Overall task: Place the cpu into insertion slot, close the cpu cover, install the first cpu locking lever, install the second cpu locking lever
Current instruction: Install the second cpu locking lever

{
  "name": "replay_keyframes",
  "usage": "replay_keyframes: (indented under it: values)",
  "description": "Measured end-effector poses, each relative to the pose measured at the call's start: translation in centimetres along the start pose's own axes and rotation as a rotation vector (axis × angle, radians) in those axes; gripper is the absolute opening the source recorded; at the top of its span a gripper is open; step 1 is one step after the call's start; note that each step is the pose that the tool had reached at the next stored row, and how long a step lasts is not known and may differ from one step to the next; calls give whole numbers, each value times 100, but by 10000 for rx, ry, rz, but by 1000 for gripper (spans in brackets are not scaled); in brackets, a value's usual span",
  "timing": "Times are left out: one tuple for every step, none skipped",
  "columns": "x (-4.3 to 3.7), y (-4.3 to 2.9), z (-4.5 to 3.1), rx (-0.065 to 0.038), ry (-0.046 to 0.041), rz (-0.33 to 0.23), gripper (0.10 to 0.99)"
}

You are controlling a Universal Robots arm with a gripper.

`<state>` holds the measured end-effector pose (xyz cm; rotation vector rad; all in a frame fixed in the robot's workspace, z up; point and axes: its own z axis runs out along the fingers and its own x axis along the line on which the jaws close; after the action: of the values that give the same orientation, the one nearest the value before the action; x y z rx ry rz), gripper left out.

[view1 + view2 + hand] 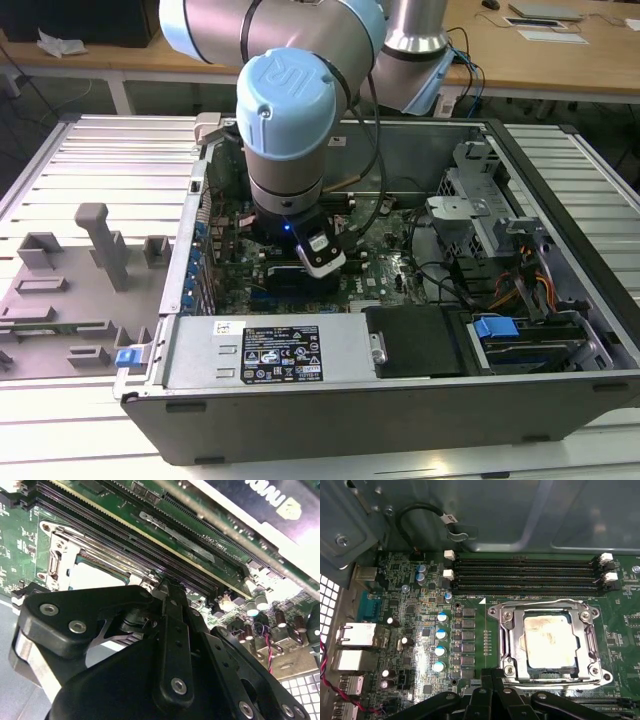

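The cpu, a square chip with a dull silver top, lies in the insertion slot on the green motherboard. The cpu cover, a silver frame, lies flat around the chip. Thin metal lever rods run along two opposite sides of the socket. My gripper is shut with its black fingertips together at the socket's edge, beside one of the rods. In the second wrist view the gripper points down right next to the socket, and the chip shows beyond the black finger links.
Long black memory slots run beside the socket. Blue-topped capacitors and rear ports stand on the other side. In the exterior view the arm reaches into the open computer case, near a drive cage and power supply.
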<state>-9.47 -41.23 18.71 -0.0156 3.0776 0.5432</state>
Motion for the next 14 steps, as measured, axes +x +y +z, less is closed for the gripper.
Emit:
replay_keyframes:
  values:
    - [0,1,1,19,0,-1,106]
    - [0,2,1,57,-2,0,106]
    - [-1,5,1,154,-3,-4,106]
    - [-1,4,-4,195,0,-6,106]
    - [-2,6,-16,235,0,-7,106]
    - [-2,11,-27,245,0,-6,106]
    - [-1,20,-37,243,0,-4,106]
    - [-2,27,-49,244,0,-4,106]
    - [-2,34,-68,255,6,-3,106]
    - [-2,45,-94,253,7,-4,106]
    - [-3,58,-114,244,2,-5,106]
    - [-3,64,-127,247,3,-4,106]
    - [-4,72,-137,243,2,-5,106]
    - [-3,78,-135,254,1,-3,106]
